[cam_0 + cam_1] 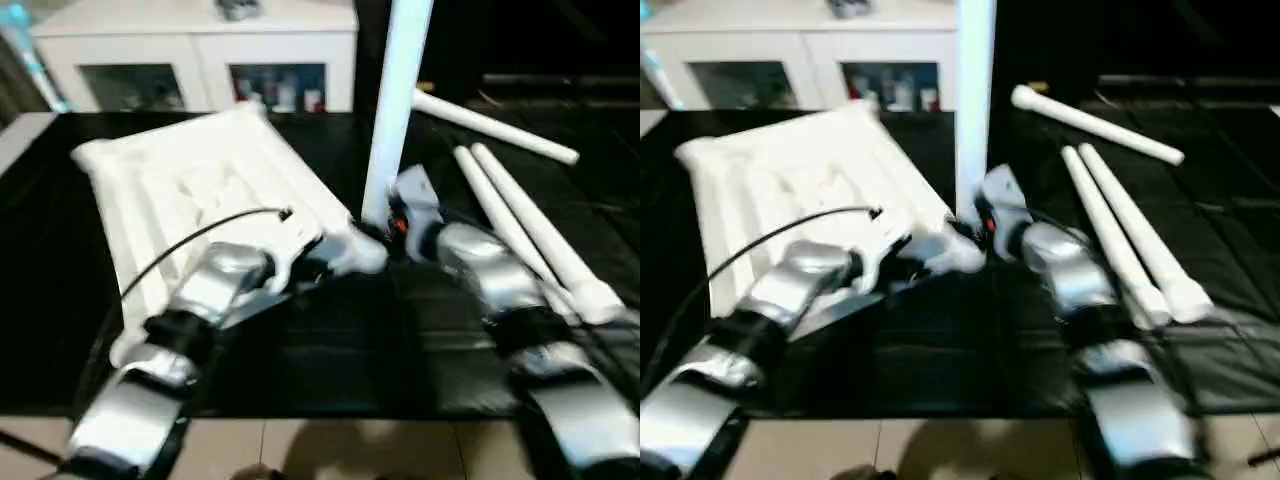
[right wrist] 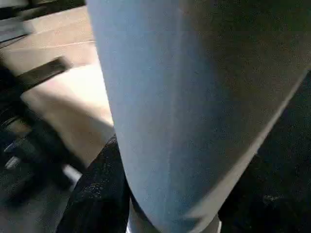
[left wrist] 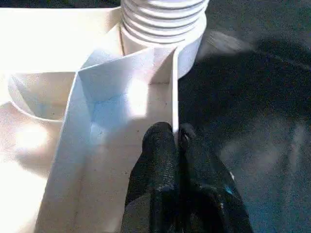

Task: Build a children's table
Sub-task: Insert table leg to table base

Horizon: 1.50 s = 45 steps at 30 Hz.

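Here, black bench carries the white table top, upside down, ribs up, at left. One leg stands upright at its near right corner socket, threaded end seated. Three spare legs lie on the bench at right, two side by side. Right gripper is clamped around the upright leg low down. Left gripper pinches the top's thin edge rib beside the socket.
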Tool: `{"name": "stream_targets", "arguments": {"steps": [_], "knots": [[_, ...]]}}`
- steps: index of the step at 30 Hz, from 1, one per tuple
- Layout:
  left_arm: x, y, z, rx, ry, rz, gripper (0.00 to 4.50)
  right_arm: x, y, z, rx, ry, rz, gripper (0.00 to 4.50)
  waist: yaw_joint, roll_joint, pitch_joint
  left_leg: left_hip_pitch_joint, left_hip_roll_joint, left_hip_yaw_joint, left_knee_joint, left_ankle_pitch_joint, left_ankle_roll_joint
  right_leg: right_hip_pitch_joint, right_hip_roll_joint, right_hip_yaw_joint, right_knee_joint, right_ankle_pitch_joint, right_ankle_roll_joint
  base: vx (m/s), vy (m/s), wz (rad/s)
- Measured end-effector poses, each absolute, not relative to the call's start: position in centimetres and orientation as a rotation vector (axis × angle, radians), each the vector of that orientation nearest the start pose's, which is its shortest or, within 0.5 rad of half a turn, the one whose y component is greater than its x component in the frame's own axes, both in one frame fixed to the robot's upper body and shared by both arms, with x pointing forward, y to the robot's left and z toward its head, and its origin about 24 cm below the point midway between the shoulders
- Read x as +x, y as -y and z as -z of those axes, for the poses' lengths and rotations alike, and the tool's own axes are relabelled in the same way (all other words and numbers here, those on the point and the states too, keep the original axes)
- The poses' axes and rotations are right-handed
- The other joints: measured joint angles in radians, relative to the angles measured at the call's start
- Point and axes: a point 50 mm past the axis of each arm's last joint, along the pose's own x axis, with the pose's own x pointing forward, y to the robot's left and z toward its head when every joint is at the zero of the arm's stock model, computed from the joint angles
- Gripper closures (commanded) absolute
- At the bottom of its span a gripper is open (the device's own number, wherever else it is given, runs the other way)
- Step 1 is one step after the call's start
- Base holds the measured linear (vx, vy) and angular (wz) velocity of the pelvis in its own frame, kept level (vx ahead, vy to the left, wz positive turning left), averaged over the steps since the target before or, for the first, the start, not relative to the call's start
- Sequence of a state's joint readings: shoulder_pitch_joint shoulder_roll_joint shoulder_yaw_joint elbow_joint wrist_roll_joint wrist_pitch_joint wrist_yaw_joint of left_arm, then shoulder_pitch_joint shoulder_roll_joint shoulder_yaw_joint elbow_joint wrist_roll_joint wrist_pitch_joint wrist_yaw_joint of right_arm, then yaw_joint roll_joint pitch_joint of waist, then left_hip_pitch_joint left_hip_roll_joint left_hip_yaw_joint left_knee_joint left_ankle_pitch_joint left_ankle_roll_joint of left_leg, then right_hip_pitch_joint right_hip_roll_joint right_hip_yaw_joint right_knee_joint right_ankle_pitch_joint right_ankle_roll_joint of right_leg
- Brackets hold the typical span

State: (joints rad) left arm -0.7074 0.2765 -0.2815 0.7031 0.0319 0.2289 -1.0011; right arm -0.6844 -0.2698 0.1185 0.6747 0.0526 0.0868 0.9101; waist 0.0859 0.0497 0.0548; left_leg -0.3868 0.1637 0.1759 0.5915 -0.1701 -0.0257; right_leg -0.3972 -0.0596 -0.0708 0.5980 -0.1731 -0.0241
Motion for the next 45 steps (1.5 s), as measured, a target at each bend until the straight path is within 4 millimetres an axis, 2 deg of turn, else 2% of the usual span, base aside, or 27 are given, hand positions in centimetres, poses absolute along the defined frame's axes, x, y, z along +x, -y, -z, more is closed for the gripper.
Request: {"name": "stream_targets", "arguments": {"steps": [7, 12, 20, 29, 40, 45], "knots": [[33.3, -12.5, -5.8, 0.388, -0.490, 1.276, 4.50, 33.6, 13.5, -8.2, -0.269, -0.248, -1.200, 2.57, 0.016, 0.000, 0.000, -0.002, 0.000, 0.000, 0.000, 0.000, 0.000, -0.002, 0.000, 0.000, 0.000, 0.000, 0.000, 0.000, 0.000, 0.00], [33.1, -13.0, -5.7, 0.413, -0.488, 1.336, 4.50, 33.0, 13.6, -8.1, -0.263, -0.250, -1.246, 2.57, 0.025, 0.000, 0.000, -0.001, 0.000, 0.000, 0.000, 0.000, 0.000, -0.001, 0.000, 0.000, 0.000, 0.000, 0.000, 0.000, 0.000, 0.00], [33.2, -13.0, -5.7, 0.411, -0.492, 1.342, 4.50, 32.7, 13.6, -7.3, -0.148, -0.207, -1.184, 2.57, 0.027, 0.005, -0.001, -0.001, 0.000, 0.000, 0.000, 0.000, 0.000, -0.001, 0.000, 0.000, 0.000, 0.000, 0.000, 0.000, 0.000, 0.00], [33.1, -12.9, -5.5, 0.408, -0.484, 1.349, 4.50, 31.7, 13.8, -6.8, -0.123, -0.177, -1.139, 2.57, 0.031, 0.009, -0.002, 0.000, 0.000, 0.000, 0.000, 0.000, 0.000, 0.000, 0.000, 0.000, 0.000, 0.000, 0.000, 0.000, 0.000, 0.00], [33.1, -12.9, -5.5, 0.405, -0.487, 1.346, 4.50, 31.6, 13.5, -6.8, -0.099, -0.154, -1.106, 2.57, 0.031, 0.012, -0.003, 0.000, 0.000, 0.000, 0.000, 0.000, 0.000, 0.000, 0.000, 0.000, 0.000, 0.000, 0.000, 0.000, 0.000, 0.00], [33.1, -12.9, -5.5, 0.403, -0.486, 1.347, 4.50, 31.4, 13.5, -6.6, -0.021, -0.144, -1.056, 2.57, 0.033, 0.013, -0.002, 0.000, 0.000, 0.000, -0.001, 0.000, 0.000, 0.000, 0.000, 0.000, 0.000, 0.000, 0.000, 0.000, 0.000, 0.00]]}}
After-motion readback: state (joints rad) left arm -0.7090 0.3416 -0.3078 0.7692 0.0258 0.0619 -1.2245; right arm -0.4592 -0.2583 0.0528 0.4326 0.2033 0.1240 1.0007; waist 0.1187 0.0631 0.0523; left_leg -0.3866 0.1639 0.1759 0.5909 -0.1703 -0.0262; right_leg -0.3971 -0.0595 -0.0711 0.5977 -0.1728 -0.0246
